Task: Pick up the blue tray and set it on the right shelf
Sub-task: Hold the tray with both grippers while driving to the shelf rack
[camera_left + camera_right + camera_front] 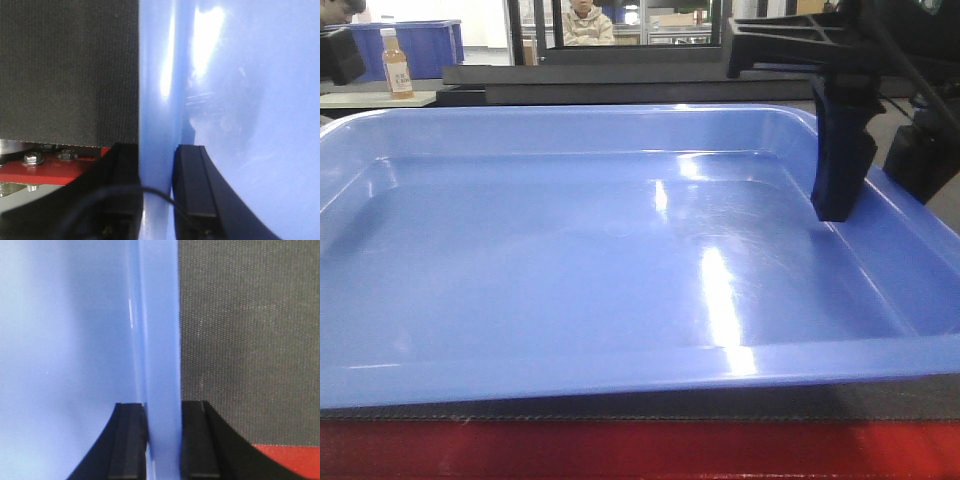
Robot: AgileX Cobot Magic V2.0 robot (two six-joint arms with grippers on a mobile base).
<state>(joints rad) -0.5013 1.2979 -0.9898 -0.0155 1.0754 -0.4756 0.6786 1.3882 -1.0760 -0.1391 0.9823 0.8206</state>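
Note:
The blue tray [570, 260] is wide, shallow and glossy light blue. It is held up above the black-topped table and fills the front view. My left gripper [156, 150] has one finger on each side of the tray's left rim [157, 90] and is shut on it. My right gripper [163, 407] is shut the same way on the right rim [160, 330]. Its inner finger [842, 160] hangs inside the tray in the front view. The left gripper's jaws are outside the front view. The right shelf is out of view.
The table has a black woven top [70, 70] and a red front edge [620, 450]. Behind it stand an orange drink bottle [396, 65], a deep dark-blue bin [425, 45] and a seated person [586, 22]. Bolts [32, 160] show at the table edge.

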